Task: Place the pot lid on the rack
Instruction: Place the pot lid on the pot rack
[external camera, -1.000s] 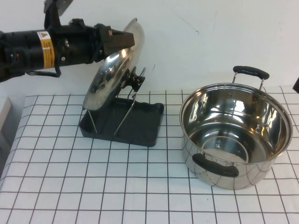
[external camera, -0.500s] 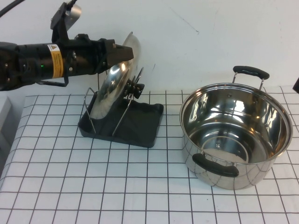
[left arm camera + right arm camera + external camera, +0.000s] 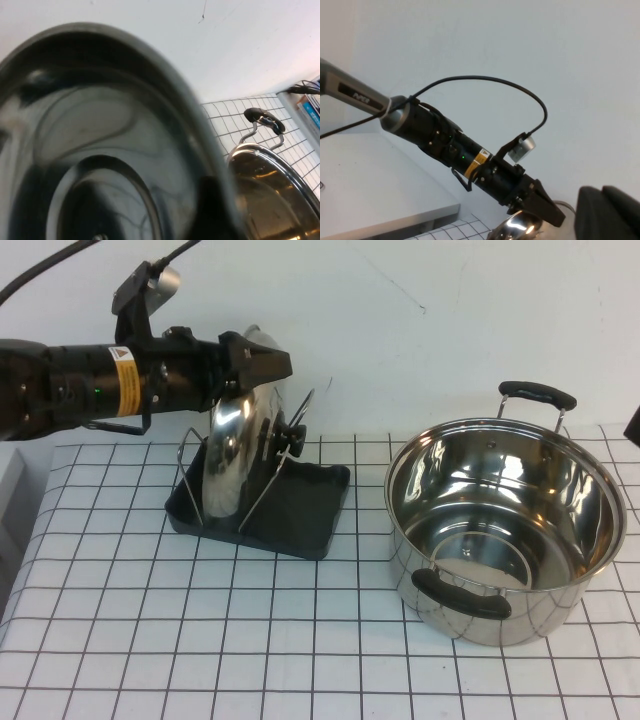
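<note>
The pot lid (image 3: pixel 238 445) stands almost upright in the rack (image 3: pixel 305 512), between its wire loops (image 3: pixel 192 465), with its black knob (image 3: pixel 294 437) facing the pot. My left gripper (image 3: pixel 268 364) is opening at the lid's top rim. In the left wrist view the lid's polished underside (image 3: pixel 100 145) fills most of the picture. The right wrist view shows my left gripper (image 3: pixel 541 205) over the lid's shiny top (image 3: pixel 520 226). My right gripper (image 3: pixel 607 215) is held high at the far right, away from the lid.
A deep steel pot (image 3: pixel 505 525) with two black handles (image 3: pixel 537 393) stands on the checked cloth (image 3: pixel 200 640) to the right of the rack. It also shows in the left wrist view (image 3: pixel 272 195). A white wall lies behind.
My left gripper has lowered the lid and turned it from a steep tilt to nearly upright, so its lower edge now sits in the rack between the wires.
</note>
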You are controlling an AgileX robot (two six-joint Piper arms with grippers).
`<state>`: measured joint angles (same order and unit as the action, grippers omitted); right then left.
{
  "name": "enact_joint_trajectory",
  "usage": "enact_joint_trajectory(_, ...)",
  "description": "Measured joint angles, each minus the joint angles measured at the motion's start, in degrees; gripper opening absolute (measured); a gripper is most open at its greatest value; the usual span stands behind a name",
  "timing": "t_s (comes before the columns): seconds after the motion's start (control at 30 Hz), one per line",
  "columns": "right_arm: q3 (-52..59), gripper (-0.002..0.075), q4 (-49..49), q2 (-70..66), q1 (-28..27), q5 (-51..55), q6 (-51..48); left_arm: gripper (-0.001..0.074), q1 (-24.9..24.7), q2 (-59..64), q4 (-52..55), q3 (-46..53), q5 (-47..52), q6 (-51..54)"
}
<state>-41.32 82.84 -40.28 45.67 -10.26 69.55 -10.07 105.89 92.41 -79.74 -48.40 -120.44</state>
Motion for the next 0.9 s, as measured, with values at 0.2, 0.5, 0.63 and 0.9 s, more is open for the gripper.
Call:
enact_joint_trajectory(0.2, 0.0, -0.0001, 0.2, 0.0, 0.0, -1.2, 0.0, 0.0599, 0.0, 0.0, 1.4, -0.7, -0.5, 1.9)
enact_joint_trajectory(0.5, 0.0, -0.0001, 0.2, 0.0, 0.0, -2.3, 0.6, 0.0616, 0.0, 0.0, 8.9, -3.7, -2.3, 2.0)
enact_joint_trajectory(0.63, 0.0, -0.0001, 0.4, 0.0, 0.0, -2.8, 1.1, 0.0616, 0.0, 0.0, 8.9, -5.1, -2.3, 2.0)
enact_joint_trajectory(0.9, 0.0, -0.0001, 0.5, 0.0, 0.0, -4.1, 1.5, 0.0616, 0.0, 0.0, 8.9, -6.0, -2.1, 2.0)
